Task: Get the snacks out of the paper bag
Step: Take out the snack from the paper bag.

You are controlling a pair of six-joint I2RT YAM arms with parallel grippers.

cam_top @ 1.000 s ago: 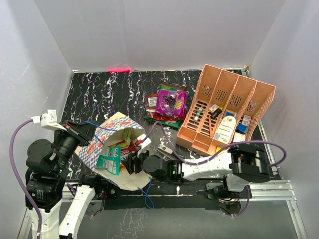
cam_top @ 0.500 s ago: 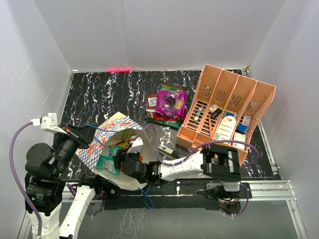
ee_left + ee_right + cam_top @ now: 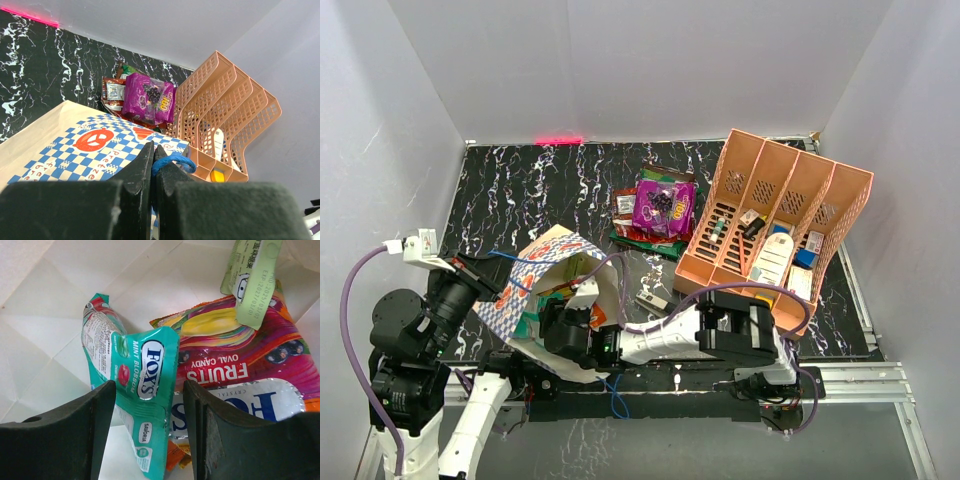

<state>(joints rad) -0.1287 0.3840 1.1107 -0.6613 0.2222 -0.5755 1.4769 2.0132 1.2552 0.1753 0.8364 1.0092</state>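
The paper bag (image 3: pixel 552 258) lies on its side at the near left, mouth toward the arms. My left gripper (image 3: pixel 153 156) is shut on its blue string handle (image 3: pixel 173 160), holding the mouth up. My right gripper (image 3: pixel 149 407) is inside the bag and open, its fingers (image 3: pixel 97 425) on either side of a teal FOX'S packet (image 3: pixel 145 380) without touching it. Behind that lie a red fruit-candy packet (image 3: pixel 240 352) and a pale green packet (image 3: pixel 252 275). More snacks (image 3: pixel 660 208), with a purple packet on top, are piled on the table beyond the bag.
The salmon-pink organiser (image 3: pixel 775 215) stands at the right, with small bottles and boxes in it. A small grey object (image 3: pixel 652 298) lies between the bag and the organiser. Cables run along the near edge. White walls enclose the black marbled table (image 3: pixel 520 185).
The right arm has pushed left, deeper into the bag's mouth, and its jaws have widened. The left gripper still holds the handle in the same place.
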